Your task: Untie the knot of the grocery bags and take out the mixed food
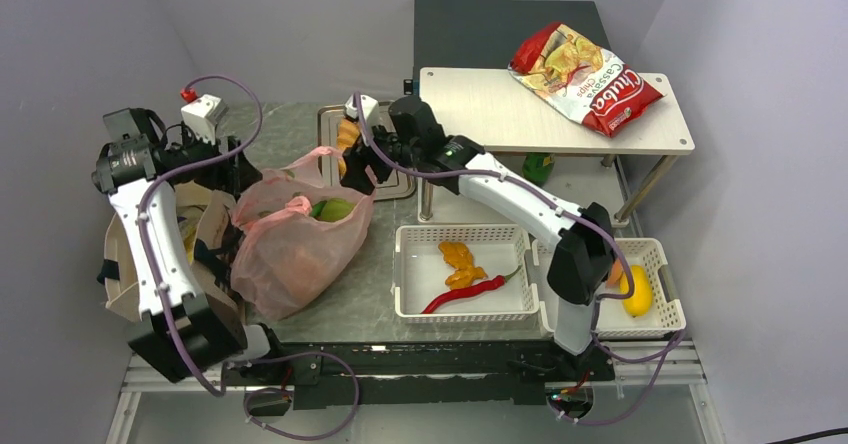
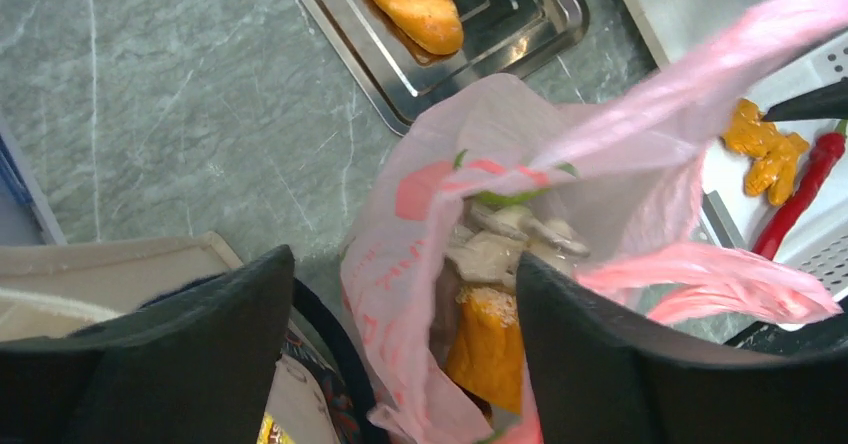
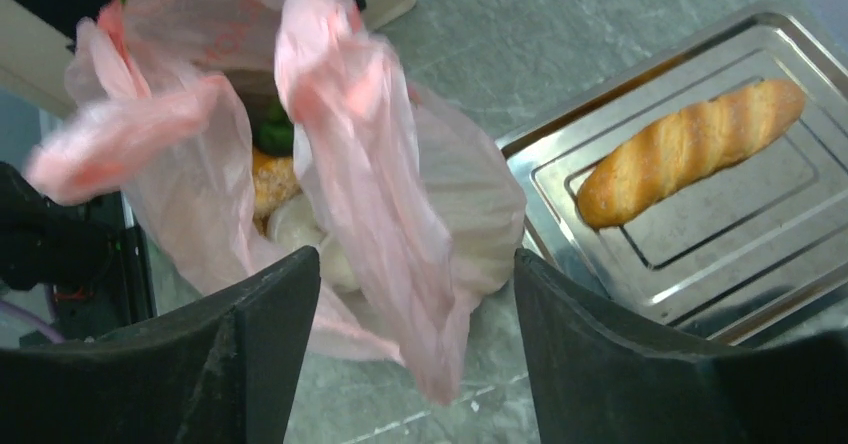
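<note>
Much of the beige tote [image 1: 125, 264], at 9 o'clock on the counter [image 1: 365, 304], is hidden under the left arm, and I cannot make out what it holds. From above, the right arm covers most of the steel tray [image 3: 720, 249] at 12 o'clock. That arm's wrist view shows one baguette [image 3: 690, 149] lying in the tray. Something green [image 1: 538, 167] under the raised shelf [image 1: 480, 114] is too cut off to name.

The pink bag [image 1: 300, 249] sits against the tote at its 3 o'clock side, mouth loose. Whether any knot remains I cannot tell. Inside it I see a brown bun [image 3: 270, 182], pale white lumps [image 3: 300, 226] and a bit of green [image 3: 272, 129].

The left claw [image 2: 402, 264] hangs over the bag's mouth, fingers wide apart, gripping nothing. The right claw [image 3: 415, 254] is spread wide too, with a strip of pink film hanging loose between its fingers.

Two white baskets stand at 4 o'clock. The first basket [image 1: 465, 314] holds one red chilli [image 1: 462, 294] and two knobbly orange pieces [image 1: 458, 256]. The second basket [image 1: 668, 284] holds one yellow fruit [image 1: 636, 292] and an orange one, partly hidden by the right arm. One red chips bag [image 1: 585, 74] lies on the shelf.
</note>
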`<state>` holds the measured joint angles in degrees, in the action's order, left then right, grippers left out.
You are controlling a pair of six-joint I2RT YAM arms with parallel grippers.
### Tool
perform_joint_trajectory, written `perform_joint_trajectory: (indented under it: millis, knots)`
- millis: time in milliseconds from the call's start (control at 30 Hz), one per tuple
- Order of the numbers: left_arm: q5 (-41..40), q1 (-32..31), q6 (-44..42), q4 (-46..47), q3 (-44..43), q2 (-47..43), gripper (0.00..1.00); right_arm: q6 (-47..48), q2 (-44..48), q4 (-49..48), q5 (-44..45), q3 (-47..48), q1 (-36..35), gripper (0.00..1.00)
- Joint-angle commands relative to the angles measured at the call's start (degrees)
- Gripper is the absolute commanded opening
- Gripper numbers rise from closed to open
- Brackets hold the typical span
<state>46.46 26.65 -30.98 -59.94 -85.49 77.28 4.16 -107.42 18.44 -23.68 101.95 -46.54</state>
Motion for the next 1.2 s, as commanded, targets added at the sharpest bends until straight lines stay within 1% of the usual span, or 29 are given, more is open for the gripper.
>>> perform_joint_trajectory:
  millis: [0,67,167,233,267,400,433,500,600,733,767,800,867,900,933,967,1000,1033,1067,1100,1133,1167]
  knots:
    - [4.68,0.17,-6.18,-3.74,0.97,-7.28,0.93,-3.06,5.57,-5.28,0.78,-7.16,0.52,0.75]
    - [4.26,-0.98,-7.11,-3.22,0.90,-7.74,0.99,-3.19,8.44,-8.49,2.61,-10.86,-0.77,0.77]
    - [1.40,-5.44,-9.23,-1.52,0.64,-7.51,1.00,-1.99,13.11,-13.86,5.24,-16.20,-2.33,0.85]
    - [-2.62,-9.81,-7.59,3.17,1.33,-7.26,0.99,-0.18,16.73,-16.96,5.55,-20.04,-3.06,0.87]
    - [-4.27,-13.12,-6.78,5.84,1.46,-6.37,0.99,2.10,18.53,-18.01,4.72,-22.59,-3.66,0.87]
    - [-9.15,-19.21,-4.23,10.53,-0.78,-0.55,0.99,11.58,20.26,-19.90,1.32,-27.66,-6.31,0.89]
    - [-9.42,-19.79,-3.58,10.48,-1.72,1.18,0.99,13.88,20.02,-20.05,0.03,-28.30,-7.10,0.89]
    - [-7.30,-19.94,-2.99,8.52,-3.89,4.39,0.99,18.19,18.89,-20.76,-0.22,-28.66,-9.08,0.90]
    - [-5.69,-19.82,-3.46,5.47,-5.15,6.52,0.87,23.69,15.67,-21.95,1.28,-27.33,-12.02,0.91]
    - [-6.02,-19.79,-3.69,6.63,-1.38,5.08,0.72,25.47,10.00,-22.99,1.64,-23.66,-13.64,0.91]
    - [-6.03,-19.64,-3.39,7.09,-0.62,4.70,0.71,25.49,8.62,-23.36,1.39,-22.70,-13.73,0.91]
    - [-6.04,-19.55,-3.23,7.20,-0.14,4.41,0.72,25.73,7.15,-23.50,1.30,-21.71,-13.90,0.91]
    - [-6.29,-19.06,-2.78,7.14,0.29,4.42,0.77,26.55,4.27,-22.68,1.09,-19.07,-14.24,0.91]
    - [-6.32,-18.61,-2.57,7.00,0.33,4.65,0.76,26.78,2.91,-21.92,0.79,-17.74,-14.41,0.91]
    - [-6.46,-18.01,-2.28,6.92,0.33,4.84,0.72,27.05,1.67,-21.39,0.67,-16.58,-14.80,0.90]
    - [-6.82,-17.32,-1.69,7.23,0.25,5.08,0.65,27.45,0.24,-20.59,0.45,-15.55,-14.97,0.85]
    - [-7.02,-16.28,-0.55,7.60,0.12,5.34,0.54,28.26,-0.49,-19.47,0.30,-14.75,-15.24,0.76]
    - [-6.97,-14.99,0.50,8.01,-0.12,5.53,0.37,28.78,-0.83,-18.73,0.60,-14.28,-15.48,0.62]
    - [-6.75,-13.61,1.31,8.23,-0.49,5.78,0.26,28.87,-0.64,-17.84,0.96,-14.21,-15.50,0.46]
    - [-6.34,-11.61,1.84,8.07,-1.21,6.05,0.14,28.88,-0.07,-16.87,1.23,-14.52,-15.51,0.26]
    - [-6.10,-10.14,2.04,7.76,-1.73,6.25,0.03,28.88,0.94,-16.59,2.26,-15.19,-15.51,0.08]
    - [-6.16,-8.92,2.18,7.74,-2.04,6.30,0.00,28.92,2.25,-17.01,3.69,-16.31,-15.48,0.00]
